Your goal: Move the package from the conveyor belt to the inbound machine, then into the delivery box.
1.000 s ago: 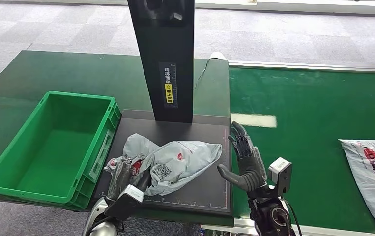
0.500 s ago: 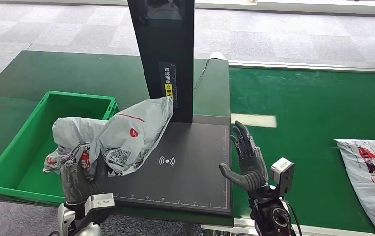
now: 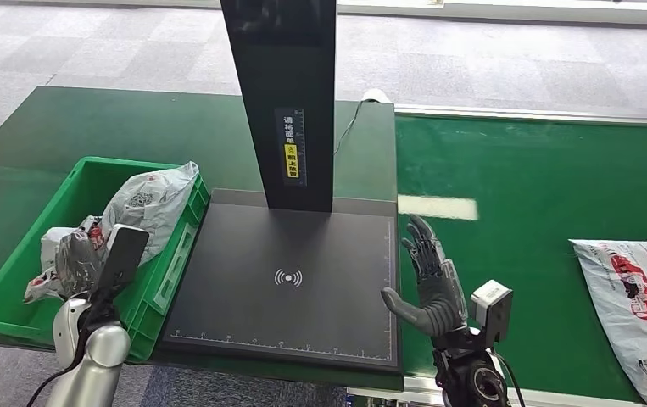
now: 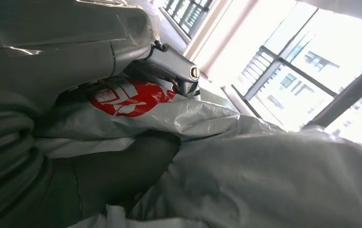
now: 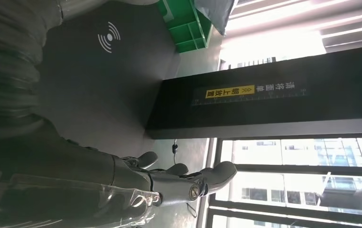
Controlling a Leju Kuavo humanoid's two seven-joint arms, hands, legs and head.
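Observation:
My left hand [image 3: 78,261] grips the grey plastic package [image 3: 146,203] with red printing, holding it over the green delivery box [image 3: 175,254] at the left. In the left wrist view the crumpled package [image 4: 245,161] lies against my fingers [image 4: 122,166]. The inbound machine's black scan plate [image 3: 303,280] with its dark upright post [image 3: 290,102] stands bare beside the box. My right hand [image 3: 428,284] is open, fingers spread, at the plate's right edge, holding nothing; its fingers [image 5: 169,183] show in the right wrist view.
A second printed package [image 3: 638,297] lies on the green conveyor belt [image 3: 540,186] at the far right. A cable [image 3: 349,127] runs behind the post. The green table [image 3: 116,127] extends behind the box.
My left hand has carried the package leftward off the scan plate and over the green box. The right hand has stayed in place, open.

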